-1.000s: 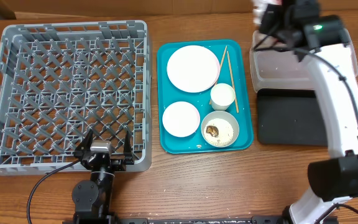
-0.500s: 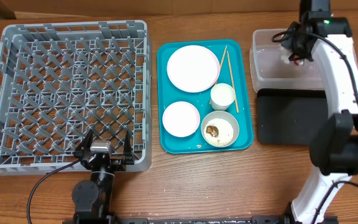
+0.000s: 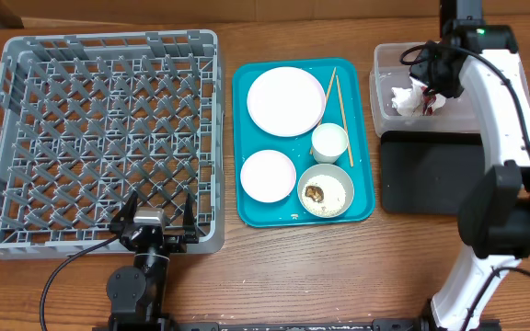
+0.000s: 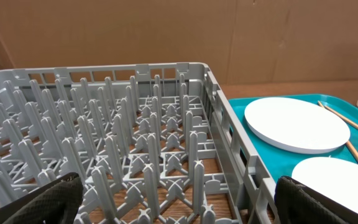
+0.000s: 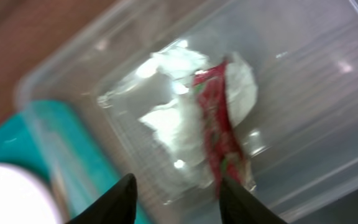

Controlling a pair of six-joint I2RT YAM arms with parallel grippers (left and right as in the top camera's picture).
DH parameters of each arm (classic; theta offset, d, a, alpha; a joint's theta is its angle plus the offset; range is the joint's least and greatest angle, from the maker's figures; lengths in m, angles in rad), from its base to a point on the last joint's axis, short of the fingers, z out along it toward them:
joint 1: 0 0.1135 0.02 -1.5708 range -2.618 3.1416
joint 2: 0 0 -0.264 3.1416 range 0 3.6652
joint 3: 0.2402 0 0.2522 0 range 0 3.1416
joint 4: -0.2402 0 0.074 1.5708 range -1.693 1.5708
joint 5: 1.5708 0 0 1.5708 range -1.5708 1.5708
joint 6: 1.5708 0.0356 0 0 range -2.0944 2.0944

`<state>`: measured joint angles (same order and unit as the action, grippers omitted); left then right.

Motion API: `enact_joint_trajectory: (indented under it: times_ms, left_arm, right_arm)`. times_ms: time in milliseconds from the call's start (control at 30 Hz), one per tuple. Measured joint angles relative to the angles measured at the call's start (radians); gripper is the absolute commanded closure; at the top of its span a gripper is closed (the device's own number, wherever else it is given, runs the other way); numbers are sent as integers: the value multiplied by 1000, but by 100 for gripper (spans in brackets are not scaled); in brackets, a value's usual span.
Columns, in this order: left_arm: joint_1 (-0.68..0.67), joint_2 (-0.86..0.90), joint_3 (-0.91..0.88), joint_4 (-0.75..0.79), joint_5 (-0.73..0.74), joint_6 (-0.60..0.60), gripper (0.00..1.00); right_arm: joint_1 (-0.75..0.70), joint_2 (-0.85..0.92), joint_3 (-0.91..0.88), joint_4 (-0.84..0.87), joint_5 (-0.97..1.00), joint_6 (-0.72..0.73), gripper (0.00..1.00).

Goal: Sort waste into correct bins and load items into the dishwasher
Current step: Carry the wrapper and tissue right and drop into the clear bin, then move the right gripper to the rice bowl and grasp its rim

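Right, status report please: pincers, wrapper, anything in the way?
Right pincer open over the clear tub. Wrapper lying inside it. Left pincer open by the grey rack, holding nothing. No obstruction seen.

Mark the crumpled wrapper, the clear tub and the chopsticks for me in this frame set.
crumpled wrapper (image 5: 216,124), right wrist view, on its red strip.
clear tub (image 3: 376,108), overhead view, on its left wall.
chopsticks (image 3: 339,115), overhead view, on the middle of one stick's shaft.

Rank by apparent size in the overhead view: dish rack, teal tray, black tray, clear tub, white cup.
dish rack
teal tray
black tray and clear tub: about alike, tub partly hidden
white cup
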<state>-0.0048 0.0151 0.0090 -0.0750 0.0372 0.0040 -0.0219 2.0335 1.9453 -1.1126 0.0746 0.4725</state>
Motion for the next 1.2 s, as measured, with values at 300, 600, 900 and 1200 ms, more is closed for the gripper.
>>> enact_joint_trajectory:
  times_ms: [300,600,900,1200]
  left_arm:
    - [0,0,0,0,0,0,0]
    - [0,0,0,0,0,0,0]
    - [0,0,0,0,0,0,0]
    - [0,0,0,0,0,0,0]
  right_arm:
    - [98,-251,39,-215,-217,-87,50]
    - [340,-267,-59,-306,-216,-21,50]
    - [513,-256,-357,-57,-196,74,55]
    - [684,-256,-528,13,-126,-42,61]
